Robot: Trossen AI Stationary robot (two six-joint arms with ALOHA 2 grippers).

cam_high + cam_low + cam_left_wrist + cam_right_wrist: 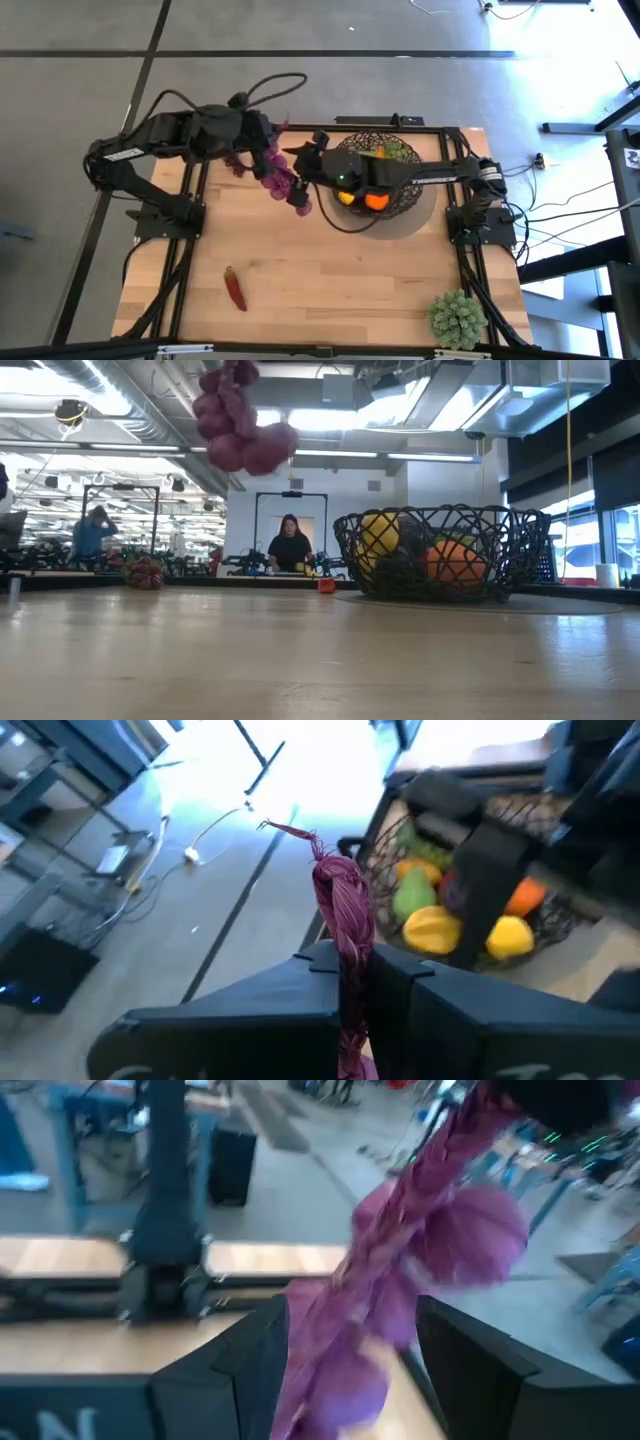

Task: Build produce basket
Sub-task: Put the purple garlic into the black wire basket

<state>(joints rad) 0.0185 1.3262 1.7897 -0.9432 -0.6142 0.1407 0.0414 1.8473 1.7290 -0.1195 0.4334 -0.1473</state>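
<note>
A purple bunch (238,422) of round lumps on a braided stalk hangs high above the table, left of the basket. My left gripper (352,990) is shut on its stalk. My right gripper (352,1370) reaches across the basket from the table's right. It is open, with the bunch's lower lumps (440,1245) between its fingers. The dark wire basket (420,205) stands on the table at the far right. It holds an orange (376,201), yellow fruits (432,930) and green ones (410,898). A red chilli (235,288) lies on the table near the front left. My left gripper pinches the braided stalk (350,945) between its two fingers, near the stalk's upper end. The stalk's thin tip (300,832) sticks out beyond the fingers. The lumps hang below, clear of the table. Whether my right gripper touches the bunch, I cannot tell.
A spiky pale green plant ball (457,318) sits at the table's near right corner. Bare wood lies across the table's middle and front (330,280). People show in the room behind the table (290,545).
</note>
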